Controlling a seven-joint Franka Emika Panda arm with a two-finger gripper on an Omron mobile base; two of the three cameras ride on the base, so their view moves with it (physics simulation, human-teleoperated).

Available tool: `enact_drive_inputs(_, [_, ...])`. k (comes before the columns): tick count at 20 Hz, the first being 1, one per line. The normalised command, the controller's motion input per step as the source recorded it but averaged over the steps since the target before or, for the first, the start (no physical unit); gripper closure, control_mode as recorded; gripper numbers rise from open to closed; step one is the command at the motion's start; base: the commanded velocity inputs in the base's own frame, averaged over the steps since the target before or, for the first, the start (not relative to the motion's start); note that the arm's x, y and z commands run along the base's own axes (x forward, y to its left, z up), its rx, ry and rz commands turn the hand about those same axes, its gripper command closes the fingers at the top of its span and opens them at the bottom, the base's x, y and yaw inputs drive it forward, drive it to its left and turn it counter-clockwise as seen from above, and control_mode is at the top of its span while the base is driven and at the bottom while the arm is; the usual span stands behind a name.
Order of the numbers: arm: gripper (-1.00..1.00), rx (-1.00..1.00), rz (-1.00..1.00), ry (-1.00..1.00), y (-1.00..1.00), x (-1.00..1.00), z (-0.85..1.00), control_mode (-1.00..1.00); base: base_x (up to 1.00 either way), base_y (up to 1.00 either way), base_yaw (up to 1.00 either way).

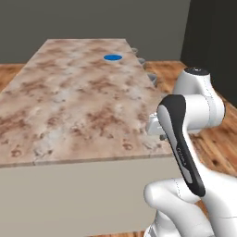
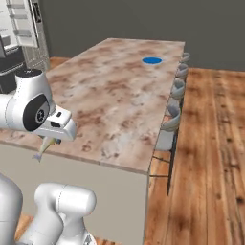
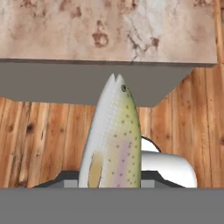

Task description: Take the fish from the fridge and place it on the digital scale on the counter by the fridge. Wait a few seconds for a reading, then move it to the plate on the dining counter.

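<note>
While I'm parked at the near end of the worktop (image 1: pixel 69 102), the tool (image 2: pixel 49 142) is clenched on the fish (image 3: pixel 114 140), so that's where the fish is: in the grip, not on anything. From the hand camera it fills the middle of the shot, speckled, pale belly, snout pointing away from the hand toward the worktop edge, with wood floor (image 3: pixel 39 140) underneath. Off the right base camera I can see the fish (image 2: pixel 44 147) hanging down from under the wrist, just off the near edge of the marbled top and in front of the beige base. Plate (image 1: pixel 113 57) is way down the far end of the worktop, bright blue, well apart from the arm. Grey stools (image 2: pixel 172 119) line the right side of the island. Fridge (image 2: pixel 21 24) pokes into the top left of the right base view, door open, white shelves showing.
</note>
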Motion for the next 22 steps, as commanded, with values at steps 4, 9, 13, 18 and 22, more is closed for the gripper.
enact_drive_inputs(4, [1.0, 0.0, 0.0, 0.0, 0.0, 0.0, 0.0, 1.0, 0.0, -1.0, 0.21])
enact_drive_inputs(9, [1.0, 0.0, 0.0, 0.0, 0.0, 0.0, 0.0, 1.0, 0.0, -1.0, 0.3])
enact_drive_inputs(13, [1.0, 0.0, 0.0, 0.0, 0.0, 0.0, 0.0, 1.0, 0.0, -1.0, 0.41])
enact_drive_inputs(18, [1.0, 0.0, 0.0, 0.0, 0.0, 0.0, 0.0, 1.0, 0.0, -1.0, 0.45])
enact_drive_inputs(22, [1.0, 0.0, 0.0, 0.0, 0.0, 0.0, 0.0, 1.0, 0.06, -1.0, 0.46])
